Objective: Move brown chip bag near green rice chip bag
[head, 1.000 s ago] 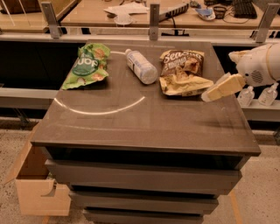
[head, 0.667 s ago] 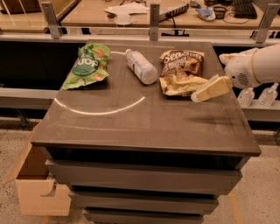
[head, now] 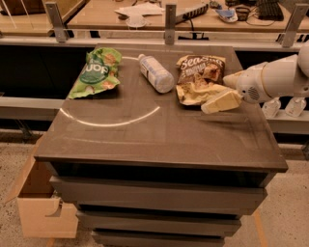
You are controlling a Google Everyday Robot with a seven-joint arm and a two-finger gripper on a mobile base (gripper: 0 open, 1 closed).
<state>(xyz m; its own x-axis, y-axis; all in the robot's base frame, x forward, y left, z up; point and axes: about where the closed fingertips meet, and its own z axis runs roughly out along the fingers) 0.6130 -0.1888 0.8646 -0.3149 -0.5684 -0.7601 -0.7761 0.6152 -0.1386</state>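
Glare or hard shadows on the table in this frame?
Camera view: warm light; a bright curved glare arc crosses the tabletop in front of the green rice chip bag; the pincer, at the lower right edge of the brown chip bag, is evenly lit.

Clear plastic bottle [head: 155, 73] lies on its side on the dark table [head: 159, 140], cap end toward the back edge. We note a pale curved streak [head: 111, 121] across the tabletop, in front of the bottle. Drawer fronts [head: 154, 195] are stacked below the top. An open cardboard box [head: 43, 212] sits on the speckled floor [head: 289, 217] at the table's lower left. Papers [head: 140, 8] lie on the wooden bench behind.
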